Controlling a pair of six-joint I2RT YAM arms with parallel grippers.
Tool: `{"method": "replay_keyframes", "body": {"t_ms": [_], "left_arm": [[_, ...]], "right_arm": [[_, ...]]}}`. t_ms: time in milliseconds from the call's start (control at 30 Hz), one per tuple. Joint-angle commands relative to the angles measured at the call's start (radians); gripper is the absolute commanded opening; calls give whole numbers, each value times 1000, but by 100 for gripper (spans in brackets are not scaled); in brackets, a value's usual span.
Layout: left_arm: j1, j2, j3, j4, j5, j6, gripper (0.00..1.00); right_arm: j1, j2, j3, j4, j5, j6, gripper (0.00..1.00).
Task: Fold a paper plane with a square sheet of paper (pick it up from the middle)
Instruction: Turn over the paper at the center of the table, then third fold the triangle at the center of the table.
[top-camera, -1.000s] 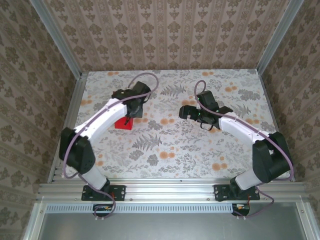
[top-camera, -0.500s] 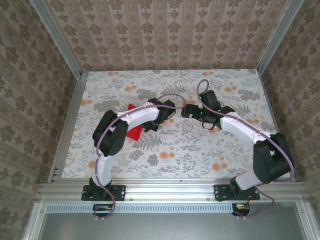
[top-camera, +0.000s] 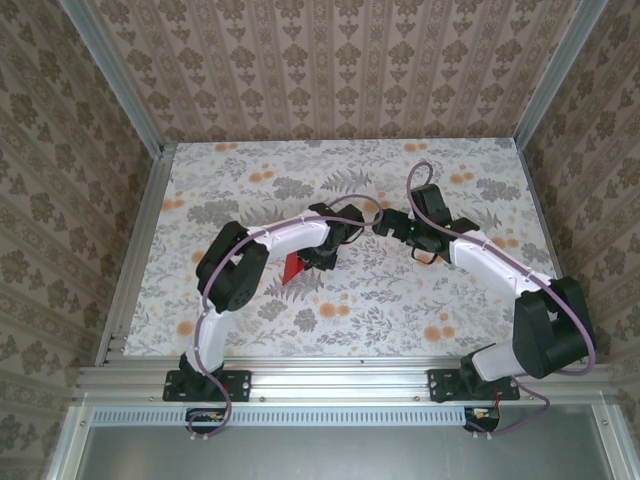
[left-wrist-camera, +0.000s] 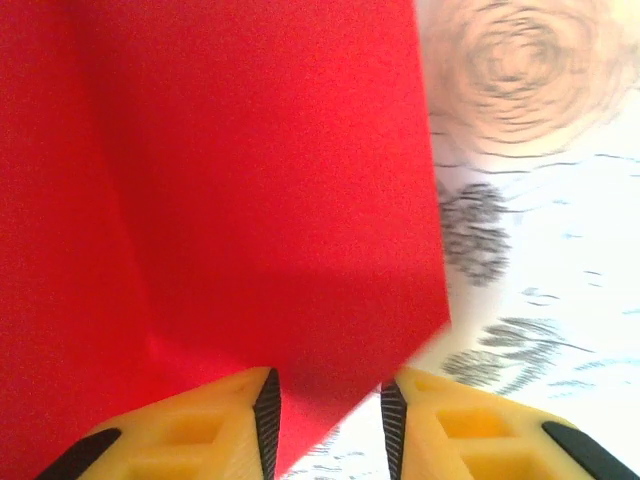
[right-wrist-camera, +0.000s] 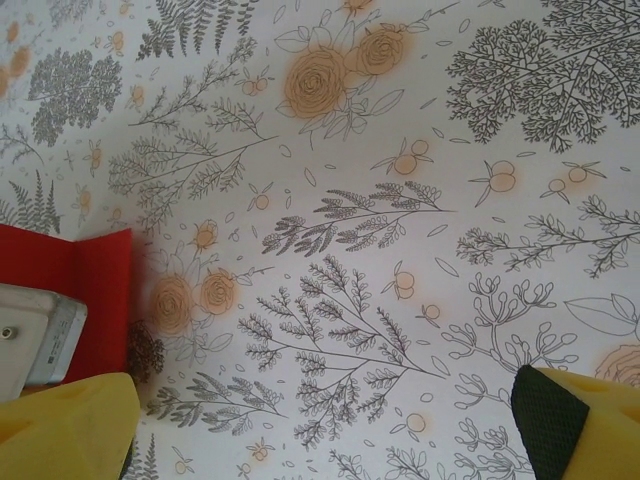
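Paper (left-wrist-camera: 200, 200) is just released from the fingers of my left gripper (left-wrist-camera: 325, 415), down near table (top-camera: 400, 300) centre, at nine o'clock of my right gripper (right-wrist-camera: 320, 430), which stands open. One bend shows; I judge folding barely begun.

This is a robot test booth in a lab: aluminium frame rails (top-camera: 340, 378) surround a table (top-camera: 400, 310) with flowered cloth, and patterned wallpaper panels (top-camera: 330, 70) form the walls.

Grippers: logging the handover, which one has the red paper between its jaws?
Neither; the left gripper has just let go of the square sheet of paper. The right gripper's jaws are open, empty.
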Motion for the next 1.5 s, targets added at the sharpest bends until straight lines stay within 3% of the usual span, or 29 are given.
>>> {"method": "replay_keyframes", "body": {"t_ms": [0, 200, 467, 600, 800, 1133, 1467], "left_arm": [[-6, -124, 21, 45, 157, 12, 47], [37, -337, -76, 176, 354, -1, 70], [244, -555, -353, 369, 607, -68, 81], [366, -616, -520, 461, 698, -97, 81], [460, -646, -688, 534, 737, -114, 74], [468, -562, -736, 571, 808, -120, 70], [458, -524, -742, 533, 773, -110, 67]], "right_arm": [[-6, -24, -16, -9, -28, 15, 99], [1, -24, -18, 0, -147, 5, 99], [143, 55, 11, 85, -254, 114, 98], [231, 126, 10, 167, -283, 220, 95], [339, 222, 10, 235, -276, 336, 92], [383, 307, 22, 285, -276, 394, 87], [384, 422, 76, 318, -336, 424, 71]]}}
